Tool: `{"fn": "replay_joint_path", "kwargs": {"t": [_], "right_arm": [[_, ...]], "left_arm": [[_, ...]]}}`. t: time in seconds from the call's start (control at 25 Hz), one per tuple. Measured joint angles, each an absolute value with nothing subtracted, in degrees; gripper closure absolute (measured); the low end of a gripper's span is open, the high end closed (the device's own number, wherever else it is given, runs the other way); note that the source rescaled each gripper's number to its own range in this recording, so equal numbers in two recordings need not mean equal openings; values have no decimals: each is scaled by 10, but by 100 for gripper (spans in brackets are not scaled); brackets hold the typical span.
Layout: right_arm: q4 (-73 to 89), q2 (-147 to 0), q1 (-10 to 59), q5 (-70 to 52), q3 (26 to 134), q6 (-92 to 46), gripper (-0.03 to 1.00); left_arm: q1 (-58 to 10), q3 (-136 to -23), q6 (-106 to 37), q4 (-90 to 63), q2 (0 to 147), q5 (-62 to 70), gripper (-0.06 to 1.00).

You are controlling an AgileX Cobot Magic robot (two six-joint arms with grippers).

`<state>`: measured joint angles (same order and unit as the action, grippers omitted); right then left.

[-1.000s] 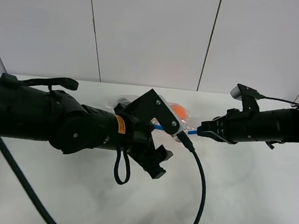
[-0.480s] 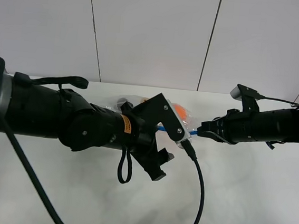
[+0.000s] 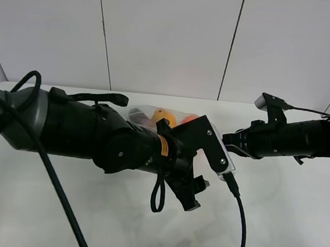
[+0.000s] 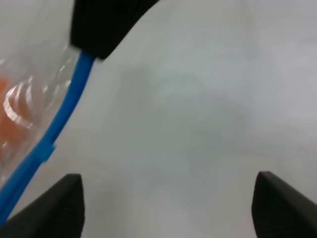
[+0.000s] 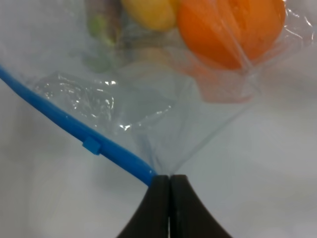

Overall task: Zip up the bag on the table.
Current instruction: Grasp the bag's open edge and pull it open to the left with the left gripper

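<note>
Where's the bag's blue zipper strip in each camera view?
Exterior high: not visible; left arm covers it.
Left wrist: zipper strip slants away from the right end effector.
Right wrist: it slants into that end effector's tips.
Shared landmark: that shut end effector.

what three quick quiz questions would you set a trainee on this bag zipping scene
1. True or false: the right gripper is shut on a corner of the bag.
2. Which gripper is open and holds nothing? A: the left gripper. B: the right gripper.
3. Fill in: the bag's zipper strip is ___ in colour.
Key: 1 true; 2 A; 3 blue.
</note>
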<state>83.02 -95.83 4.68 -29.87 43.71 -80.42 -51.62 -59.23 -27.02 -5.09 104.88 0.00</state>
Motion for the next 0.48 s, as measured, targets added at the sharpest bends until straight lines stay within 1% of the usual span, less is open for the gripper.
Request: {"fn": "replay_joint_path", "kwargs": {"t": [0.12,0.48], "right_arm": [[828,-958,47,-298,437,-802,97],[828,-958,47,-296,437,-790,97]], "left_arm": [[-517,-594,-282,-51,1054,3,-6],[-516,-598,-363,-51,1057,-12,-1]]}}
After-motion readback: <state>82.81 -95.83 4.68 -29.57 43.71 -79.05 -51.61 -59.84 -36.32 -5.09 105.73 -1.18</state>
